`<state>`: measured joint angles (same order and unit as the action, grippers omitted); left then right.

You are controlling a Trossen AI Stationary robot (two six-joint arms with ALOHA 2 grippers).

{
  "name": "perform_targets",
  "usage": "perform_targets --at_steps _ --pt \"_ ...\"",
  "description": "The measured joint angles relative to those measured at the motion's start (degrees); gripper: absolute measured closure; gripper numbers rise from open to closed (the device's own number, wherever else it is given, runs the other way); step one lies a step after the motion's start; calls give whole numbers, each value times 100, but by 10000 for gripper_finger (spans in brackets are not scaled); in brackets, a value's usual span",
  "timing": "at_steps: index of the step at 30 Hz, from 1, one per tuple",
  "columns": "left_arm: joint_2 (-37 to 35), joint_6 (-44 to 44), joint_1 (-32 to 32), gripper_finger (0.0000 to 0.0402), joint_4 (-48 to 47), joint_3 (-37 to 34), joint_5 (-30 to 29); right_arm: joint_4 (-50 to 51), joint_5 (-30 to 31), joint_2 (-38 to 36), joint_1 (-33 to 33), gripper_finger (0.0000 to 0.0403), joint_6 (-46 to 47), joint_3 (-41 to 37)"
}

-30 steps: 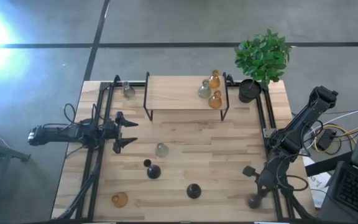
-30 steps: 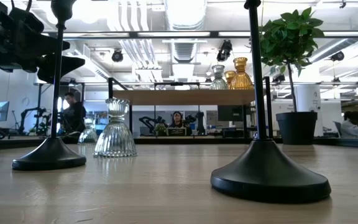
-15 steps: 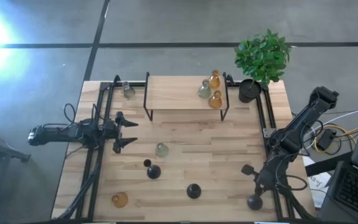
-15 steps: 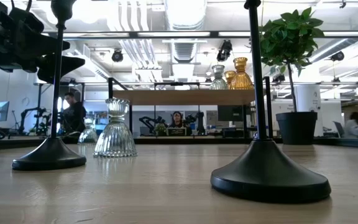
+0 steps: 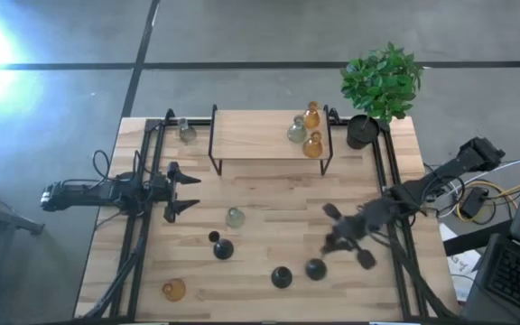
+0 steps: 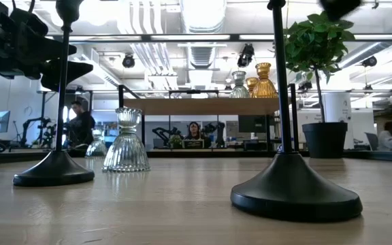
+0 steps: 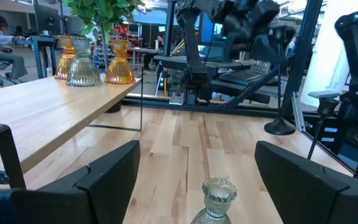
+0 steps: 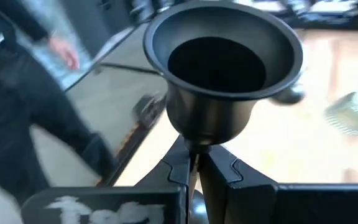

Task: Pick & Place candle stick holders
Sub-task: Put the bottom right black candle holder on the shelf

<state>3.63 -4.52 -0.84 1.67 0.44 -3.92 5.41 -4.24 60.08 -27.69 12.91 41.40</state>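
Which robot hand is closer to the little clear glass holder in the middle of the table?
Left. The left gripper waits open just beside the clear glass holder, pointing at it. The right gripper is farther off on its other side, shut on a black candlestick holder.

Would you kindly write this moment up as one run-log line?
right gripper: shut on black candle holder stem, carried above table | left gripper: open, waiting at left side | shelf: three glass holders
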Motion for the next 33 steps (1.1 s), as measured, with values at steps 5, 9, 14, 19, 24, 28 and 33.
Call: perform_targets --at_steps 5,9,14,19,24,28,33 --pt "1 0 0 78 0 0 0 50 10 835 704 393 481 1013" --pt "0 0 0 78 1 -1 0 386 -4 1365 1170 393 310 1976" --pt "-1 -1 0 78 0 -1 0 1369 -1 1870 1777 392 -305 3218" --pt "0 0 0 78 0 -1 1 2185 -253 2514 2505 392 -443 4179" --pt "1 -1 0 78 0 0 0 2520 -734 3150 3099 392 -775 5047" --pt "3 -1 0 78 0 1 0 2971 -801 3531 3537 392 -1298 5841" --pt "10 1 0 78 0 1 0 3234 -524 3881 4222 392 -1449 6637"
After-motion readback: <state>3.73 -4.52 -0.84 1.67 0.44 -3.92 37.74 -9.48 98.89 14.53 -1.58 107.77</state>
